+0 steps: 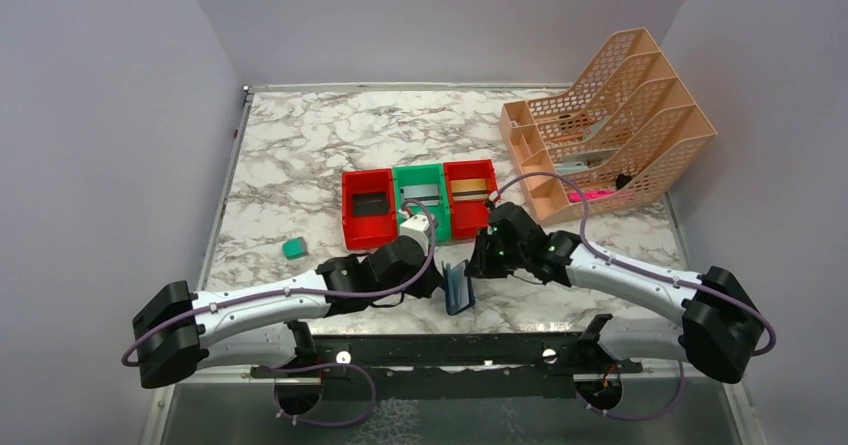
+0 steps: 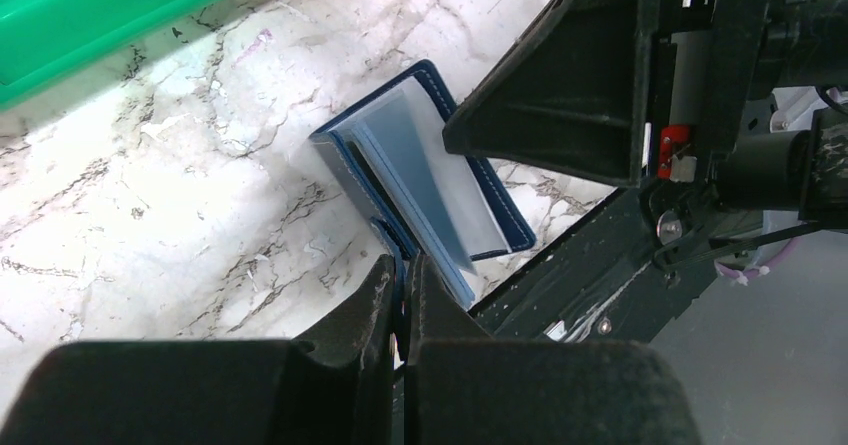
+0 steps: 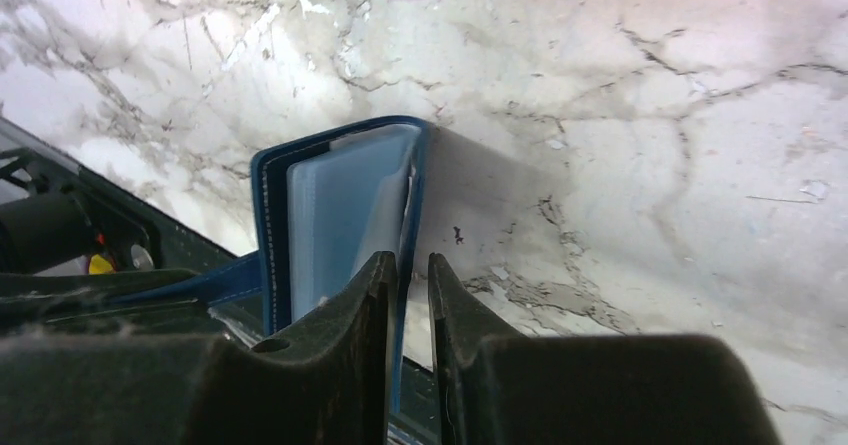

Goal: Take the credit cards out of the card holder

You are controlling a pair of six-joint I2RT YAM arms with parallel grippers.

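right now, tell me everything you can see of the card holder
The card holder is a small navy folding wallet, leather-like, with pale stitching along its edge and translucent blue-grey pockets inside. It stands partly open on its edge on the marble table, near the front edge, between the arms. The left gripper is shut on one edge of it. The right gripper straddles a cover, but whether it pinches is unclear. No card shows in the visible pockets.

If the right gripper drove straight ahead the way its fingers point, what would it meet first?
The card holder: its navy cover edge stands in the gap between the fingers of the right gripper. Past it lies the marble table, though depth is unclear.
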